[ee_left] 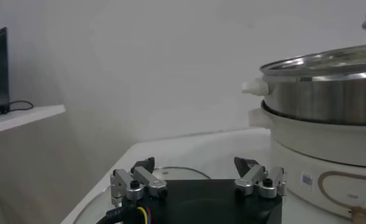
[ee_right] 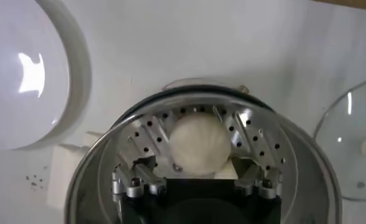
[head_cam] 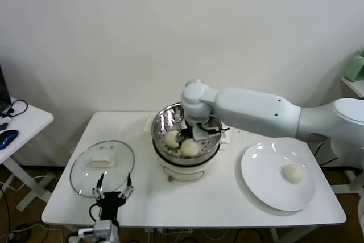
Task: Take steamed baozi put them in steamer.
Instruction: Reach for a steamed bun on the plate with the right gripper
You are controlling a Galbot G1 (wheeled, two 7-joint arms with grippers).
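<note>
The right gripper (head_cam: 200, 131) is positioned inside the steamer (head_cam: 164, 119), a perforated stainless-steel basket seated on a white cooker base (head_cam: 185, 170). Its fingers are spread apart and grip nothing. In the right wrist view, one steamed baozi (ee_right: 200, 145) lies on the perforated floor directly ahead of the right gripper (ee_right: 197, 179), just beyond the fingertips and centred between the two open fingers (ee_right: 133, 180); it is not pinched.

In the head view, two baozi are visible in the basket: one (head_cam: 172, 139) to the left of the claw and one (head_cam: 190, 148) just below it, toward the robot. The two buns sit side by side, close enough that contact cannot be ruled out.

A further baozi (head_cam: 293, 173) rests on the white plate (head_cam: 261, 181), well to the right of the claw, on the table (head_cam: 227, 206).

The left gripper (head_cam: 113, 190) is parked low at the near table edge, far left of the right claw, fingers spread and empty. It sits at the near rim of the glass lid (head_cam: 102, 166), which lies flat on the table beside the steamer.
</note>
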